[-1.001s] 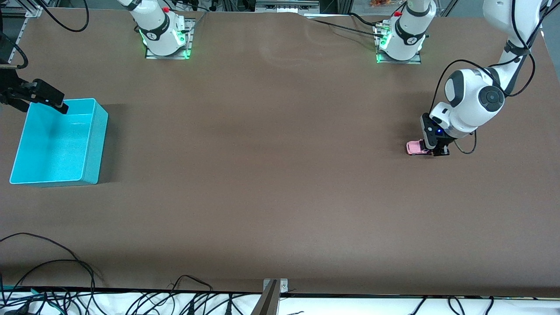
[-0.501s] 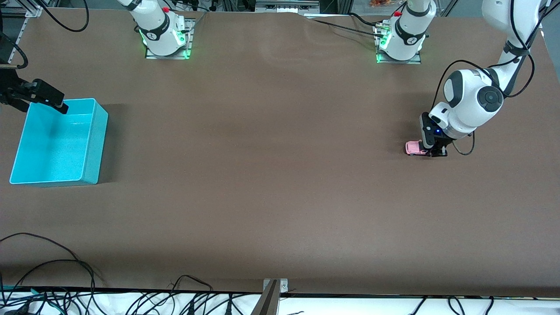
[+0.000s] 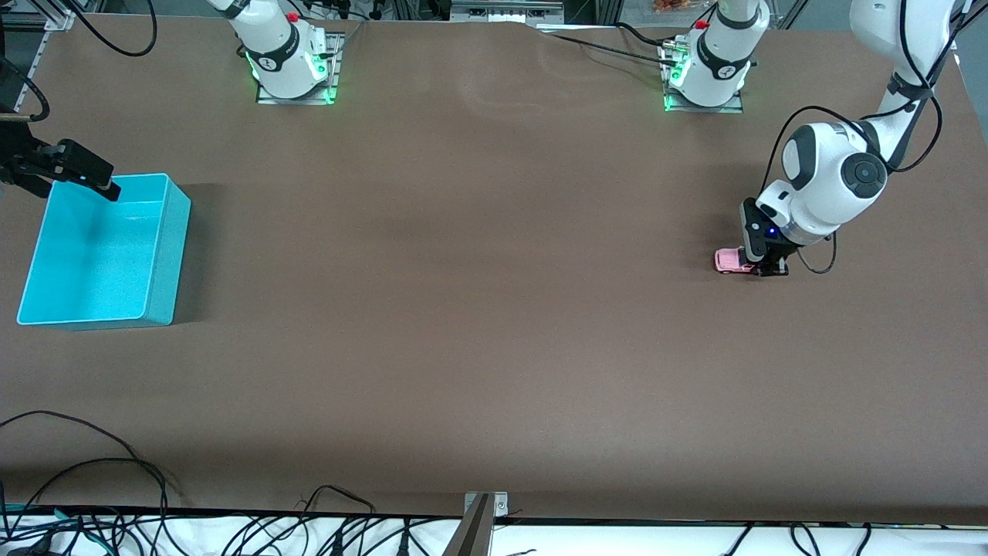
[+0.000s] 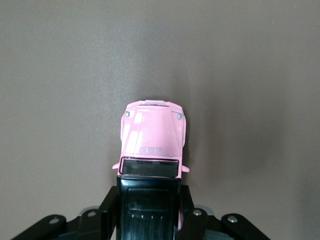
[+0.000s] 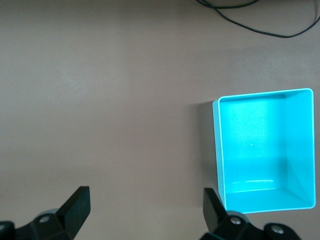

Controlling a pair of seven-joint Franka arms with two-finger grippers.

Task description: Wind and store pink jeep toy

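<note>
1. The pink jeep toy [image 3: 734,261] stands on its wheels on the brown table [image 3: 478,309], toward the left arm's end; in the left wrist view its pink bonnet [image 4: 154,134] points away from the gripper.
2. The left gripper [image 3: 766,266] is down at table level, its fingers [image 4: 112,200] clenched on the sides of the toy's black-roofed rear half.
3. The toy looks grasped and pressed to the table, which suits drawing it back to wind it; whether any winding is done cannot be told.
4. The cyan bin [image 3: 166,255] sits empty at the right arm's end, well apart from the toy, so storing is left to do.
5. The right gripper [image 3: 89,179] waits over the bin's edge with its fingers [image 5: 75,207] spread wide and holding nothing.
</note>
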